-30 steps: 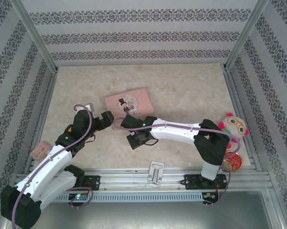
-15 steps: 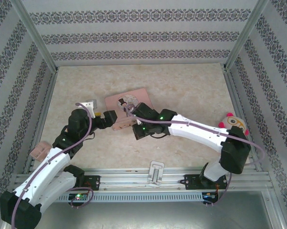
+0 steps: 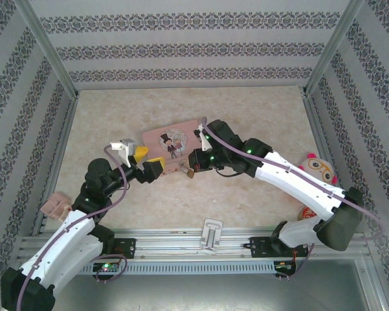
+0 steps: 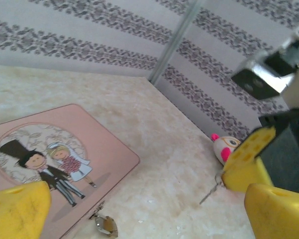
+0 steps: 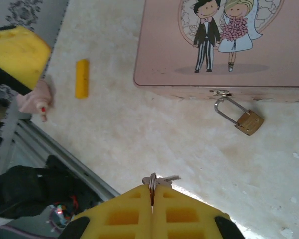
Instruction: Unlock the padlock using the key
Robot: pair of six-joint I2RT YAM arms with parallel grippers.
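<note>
A pink tin (image 3: 175, 138) (image 5: 224, 45) (image 4: 54, 159) with a cartoon couple lies mid-table. The small brass padlock (image 5: 249, 122) (image 4: 105, 225) lies on the table at the tin's near edge, its shackle hooked through the tin's hasp. My right gripper (image 5: 152, 193) (image 3: 193, 166) hovers just short of the padlock, shut on the key (image 5: 162, 179), whose blade pokes out sideways. The key (image 4: 209, 192) also sticks out of the right gripper's yellow fingers (image 4: 245, 162) in the left wrist view. My left gripper (image 3: 149, 158) (image 4: 147, 201) is open beside the tin's left corner, nothing between its fingers.
A plush toy (image 3: 317, 170) (image 4: 223, 147) and a red-gold disc (image 3: 314, 218) sit at the right edge. A white bracket (image 3: 211, 233) lies on the front rail. A pink figure (image 3: 54, 206) (image 5: 36, 99) and a small yellow block (image 5: 81, 78) lie near the left arm.
The right arm has risen beside the tin's near edge, key in its jaws. The left gripper has edged up and right toward the tin.
</note>
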